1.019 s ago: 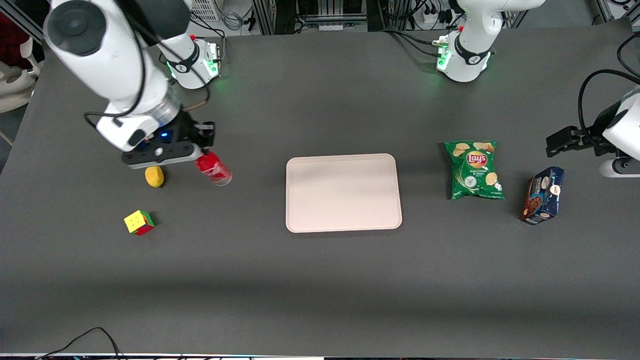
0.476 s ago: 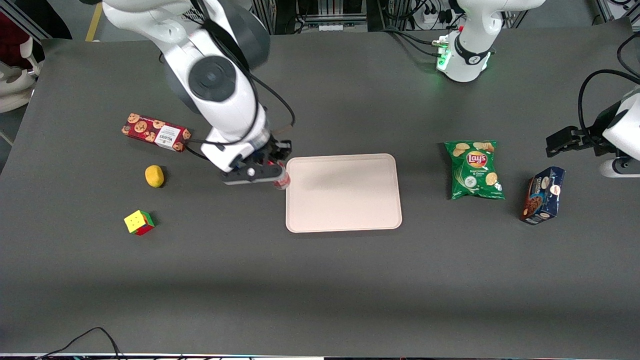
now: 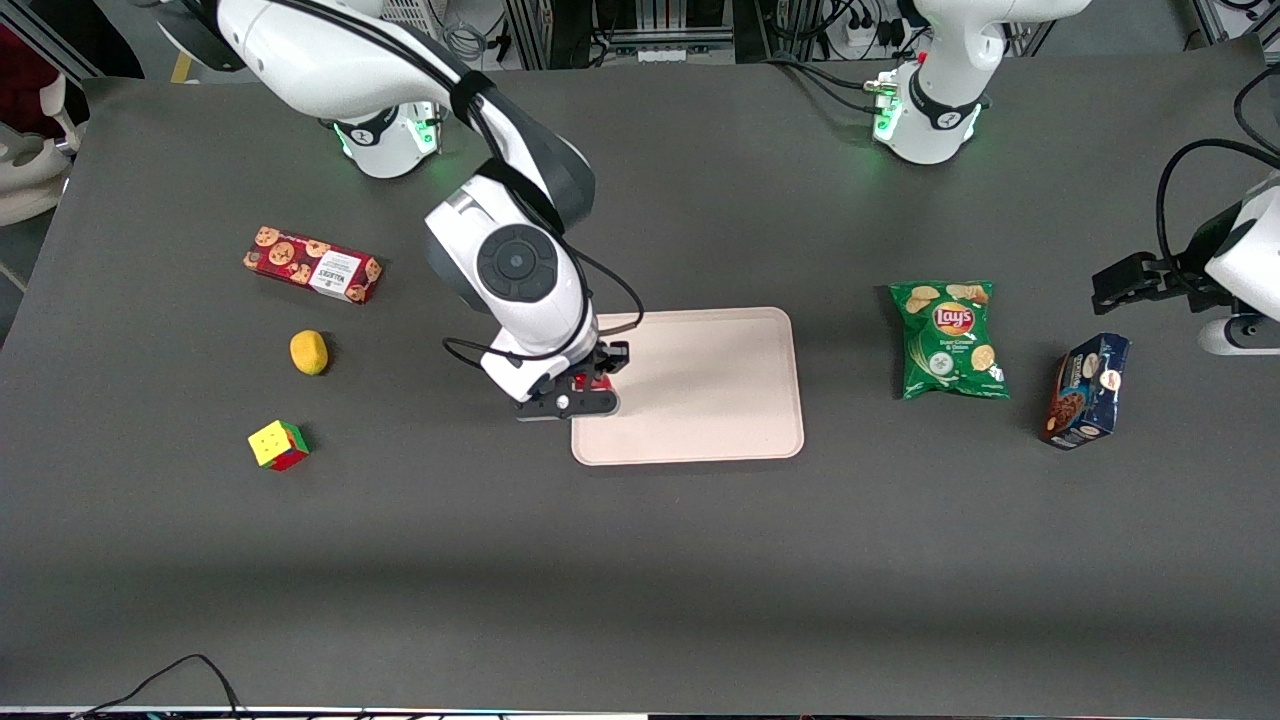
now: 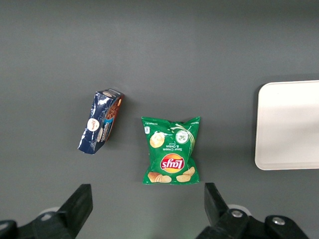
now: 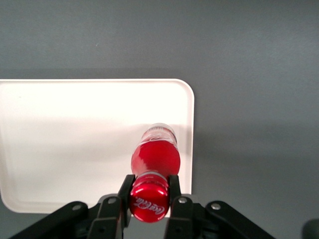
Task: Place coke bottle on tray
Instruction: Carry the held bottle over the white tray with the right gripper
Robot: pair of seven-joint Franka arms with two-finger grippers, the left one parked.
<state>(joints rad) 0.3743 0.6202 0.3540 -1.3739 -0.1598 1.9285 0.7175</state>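
Observation:
My gripper (image 3: 590, 385) is shut on the coke bottle (image 5: 154, 159) just below its red cap and holds it upright. The bottle hangs over the pale pinkish-beige tray (image 3: 700, 385), just inside the tray's edge toward the working arm's end of the table; whether its clear base touches the tray I cannot tell. In the front view only a small red bit of the bottle (image 3: 601, 381) shows under the wrist. The right wrist view shows the gripper (image 5: 149, 191), the cap between its fingers and the tray (image 5: 75, 139) below.
A red cookie box (image 3: 312, 264), a yellow lemon-like fruit (image 3: 309, 352) and a colour cube (image 3: 278, 445) lie toward the working arm's end. A green Lay's bag (image 3: 948, 340) and a dark blue cookie box (image 3: 1087, 390) lie toward the parked arm's end.
My gripper has carried the bottle from beside the yellow fruit to the tray's edge and now over the tray. The red cookie box has come into view.

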